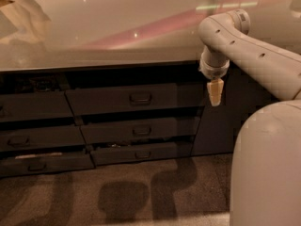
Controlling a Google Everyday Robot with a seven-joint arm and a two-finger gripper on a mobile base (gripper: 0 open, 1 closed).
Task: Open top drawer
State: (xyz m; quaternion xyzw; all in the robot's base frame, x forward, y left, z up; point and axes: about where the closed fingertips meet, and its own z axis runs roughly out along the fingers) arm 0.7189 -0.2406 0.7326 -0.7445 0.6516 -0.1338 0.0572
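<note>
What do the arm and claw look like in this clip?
The arm is smooth, off-white and tubular, with rounded joints and small dark dots along its shell. The claw, cream and tapered, sits right of the top drawer.

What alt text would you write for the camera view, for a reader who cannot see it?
A white robot arm hangs its gripper pointing down, just right of the top drawer and clear of its centred handle. The drawer sits under a glossy counter.
</note>
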